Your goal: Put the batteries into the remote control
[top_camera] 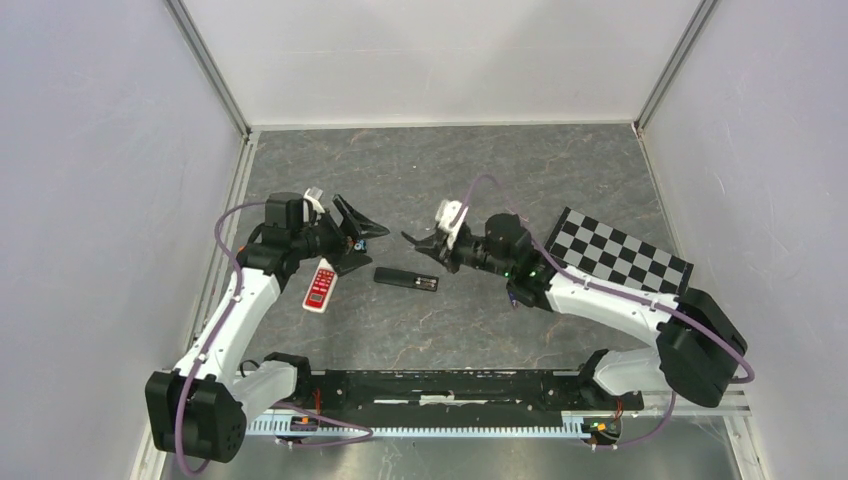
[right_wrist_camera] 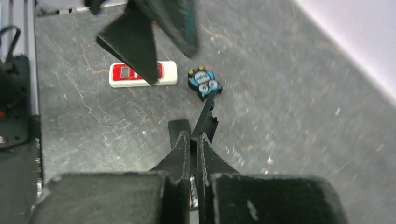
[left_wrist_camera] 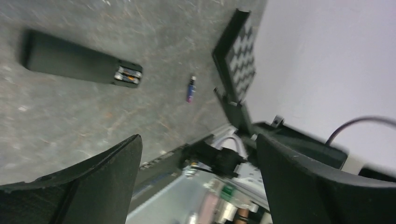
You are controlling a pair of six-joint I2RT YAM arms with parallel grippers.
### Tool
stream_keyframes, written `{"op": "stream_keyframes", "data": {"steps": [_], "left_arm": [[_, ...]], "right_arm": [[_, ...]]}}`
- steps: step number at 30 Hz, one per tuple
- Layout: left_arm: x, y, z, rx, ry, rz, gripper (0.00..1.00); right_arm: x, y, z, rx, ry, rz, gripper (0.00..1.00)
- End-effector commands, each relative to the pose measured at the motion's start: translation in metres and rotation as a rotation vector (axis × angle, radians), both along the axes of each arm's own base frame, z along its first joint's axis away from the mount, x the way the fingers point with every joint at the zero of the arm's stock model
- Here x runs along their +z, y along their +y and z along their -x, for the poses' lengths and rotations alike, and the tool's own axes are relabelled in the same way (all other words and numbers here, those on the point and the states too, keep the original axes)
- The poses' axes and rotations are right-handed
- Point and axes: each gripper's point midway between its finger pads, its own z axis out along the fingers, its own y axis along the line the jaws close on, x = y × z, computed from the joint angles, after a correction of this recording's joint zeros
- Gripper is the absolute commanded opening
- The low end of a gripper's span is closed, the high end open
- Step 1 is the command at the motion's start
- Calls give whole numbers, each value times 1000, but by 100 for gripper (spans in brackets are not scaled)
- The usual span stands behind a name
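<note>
From above, the black remote (top_camera: 406, 279) is lying on the table (top_camera: 450, 180) between the arms. The left tool (top_camera: 360, 243) is standing spread near it, and the right tool (top_camera: 415, 243) is pressed together over its end. In the left wrist view its compartment is showing open with something silvery inside, while one battery (left_wrist_camera: 191, 89) is lying loose, well apart. In the right wrist view the fingers (right_wrist_camera: 180, 154) are meeting; whether they are pinching anything I cannot tell. Loading is seeming partly done.

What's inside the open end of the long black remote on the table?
The long black remote's open compartment shows silvery and orange shapes, too blurred to tell cells from contacts. Its casing hides everything further in. One slim bluish-purple battery lies outside, on the grey table.
</note>
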Motion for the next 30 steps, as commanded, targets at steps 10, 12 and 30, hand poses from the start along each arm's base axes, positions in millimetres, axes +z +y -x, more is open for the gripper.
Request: {"op": "stream_keyframes", "data": {"steps": [10, 12, 30], "left_arm": [[-49, 40, -21, -56, -283, -392, 98], [-60, 40, -20, -76, -262, -404, 96], [-117, 31, -9, -205, -117, -382, 78]], "right_arm": [[-76, -15, 20, -29, 1166, -163, 0], [-83, -16, 20, -49, 1248, -192, 0], [-121, -30, -6, -308, 1465, -432, 0]]}}
